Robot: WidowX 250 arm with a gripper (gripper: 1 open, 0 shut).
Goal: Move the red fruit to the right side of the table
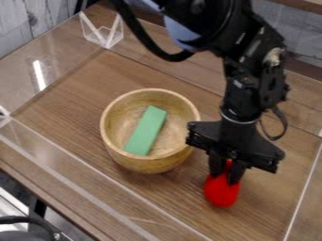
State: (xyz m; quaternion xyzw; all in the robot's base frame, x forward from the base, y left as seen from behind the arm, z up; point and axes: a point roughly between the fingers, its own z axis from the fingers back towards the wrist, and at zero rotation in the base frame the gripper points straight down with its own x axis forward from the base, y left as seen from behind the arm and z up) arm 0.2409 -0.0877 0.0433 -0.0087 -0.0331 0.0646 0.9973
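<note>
Red fruit (224, 191) sits pinched in my gripper (228, 176) — jaws shut tight on it, low over the table (151, 202). Letting go carelessly, it may roll toward the bowl (149, 131).

- A round, light wooden bowl (122, 161) is seen left of centre, standing upright.
- A flat green rectangular block (146, 130) is seen lying inside the bowl, leaned slantwise against its inner wall, its upper end pointing toward the far rim.
- A small clear acrylic piece with angled, folded sides (102, 30) is seen at the far left corner, well apart from the bowl.
</note>
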